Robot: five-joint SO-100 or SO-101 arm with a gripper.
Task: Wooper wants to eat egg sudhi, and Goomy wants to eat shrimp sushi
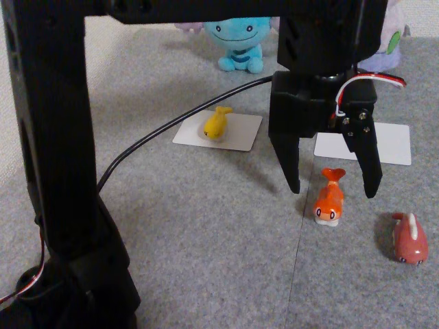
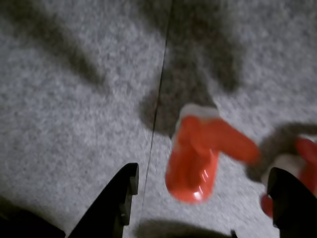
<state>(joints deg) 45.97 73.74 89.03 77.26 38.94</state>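
The shrimp sushi (image 1: 328,203) lies on the grey table (image 1: 206,240), short of the empty card (image 1: 394,144) before Goomy (image 1: 391,41). The tool (image 1: 333,186) hangs above, jaws apart astride it, apparently for a grasp. The egg sushi (image 1: 216,123) already sits on Wooper's (image 1: 240,34) card (image 1: 240,133).

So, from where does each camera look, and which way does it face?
Fixed view: sits raised near the arm's base, looking down and forward across the grey floor toward Wooper; the arm's black frame and open hand show, above the shrimp.
Wrist view: rides on the hand, looking down at the floor; both black fingers show at the bottom edge.
Shared: the shrimp and the hand; the red figure seems to show at the wrist view's right edge.
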